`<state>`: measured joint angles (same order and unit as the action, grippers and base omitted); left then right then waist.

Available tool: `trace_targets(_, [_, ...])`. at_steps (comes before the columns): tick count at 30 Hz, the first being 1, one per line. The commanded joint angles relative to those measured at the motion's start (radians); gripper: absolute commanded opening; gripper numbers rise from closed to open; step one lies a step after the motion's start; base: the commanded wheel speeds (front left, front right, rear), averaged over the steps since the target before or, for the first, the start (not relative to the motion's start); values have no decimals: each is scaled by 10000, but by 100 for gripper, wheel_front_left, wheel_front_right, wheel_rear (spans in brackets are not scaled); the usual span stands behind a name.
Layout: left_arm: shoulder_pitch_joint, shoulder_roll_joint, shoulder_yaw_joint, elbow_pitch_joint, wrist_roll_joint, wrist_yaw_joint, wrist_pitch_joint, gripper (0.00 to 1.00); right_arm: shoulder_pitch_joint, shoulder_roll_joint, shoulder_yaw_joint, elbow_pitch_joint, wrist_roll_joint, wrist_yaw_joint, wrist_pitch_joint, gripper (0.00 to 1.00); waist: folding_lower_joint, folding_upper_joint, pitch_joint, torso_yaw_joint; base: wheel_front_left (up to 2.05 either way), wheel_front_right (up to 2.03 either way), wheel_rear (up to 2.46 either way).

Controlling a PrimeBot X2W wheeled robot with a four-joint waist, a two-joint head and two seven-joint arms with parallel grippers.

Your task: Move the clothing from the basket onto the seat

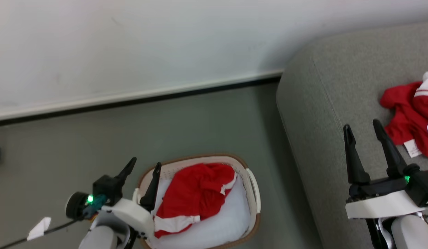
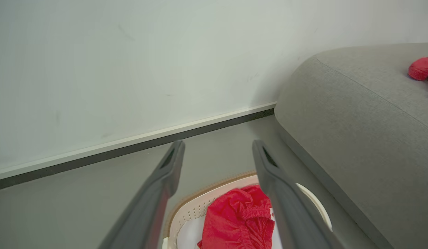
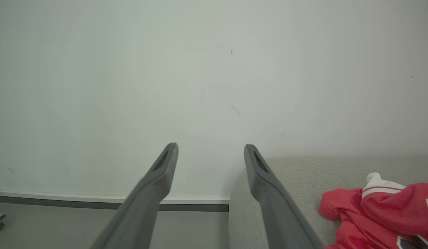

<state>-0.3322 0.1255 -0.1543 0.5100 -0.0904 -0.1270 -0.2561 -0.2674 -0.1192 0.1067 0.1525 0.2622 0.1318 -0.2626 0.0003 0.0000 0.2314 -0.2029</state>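
Clothing [image 1: 195, 197] lay in the basket [image 1: 258, 221]. Another red piece [image 1: 407, 117] lay on the seat [image 1: 324, 114], right of the basket. The left gripper [image 1: 145, 162] hung over the basket's left rim. The right gripper [image 1: 361, 125] was well off to the basket's right. Both had fingers apart and held nothing. Next, I think, the left one had to dip in and pinch the cloth.

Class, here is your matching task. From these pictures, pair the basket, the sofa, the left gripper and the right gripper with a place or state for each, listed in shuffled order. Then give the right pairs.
Column A
1 basket
2 sofa
3 left gripper
4 right gripper

Column B
a open, over the sofa
b on the floor, red garment inside
c open, by the basket's left rim
d grey, red clothes lying on it

Pairs: 1-b, 2-d, 3-c, 4-a
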Motion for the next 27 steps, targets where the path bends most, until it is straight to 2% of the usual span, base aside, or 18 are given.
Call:
trace_targets(1, [-403, 180, -221, 211, -162, -26, 107, 100, -249, 109, -66, -165, -101, -22, -33, 100, -3, 0, 922, -502, 0, 0, 0])
trace_targets(15, [-2774, 1438, -3321, 2850, -939, -17, 1515, 100, -1050, 683, -319, -1388, -339, -22, -31, 100, -3, 0, 3353, -1622, 0, 0, 0])
trace_targets(27, [-4454, 2480, -5692, 4520, -1688, -18, 2350, 100, -1489, 701, 73, -2330, 708, -22, -31, 100, -3, 0, 5100, -2613, 0, 0, 0])
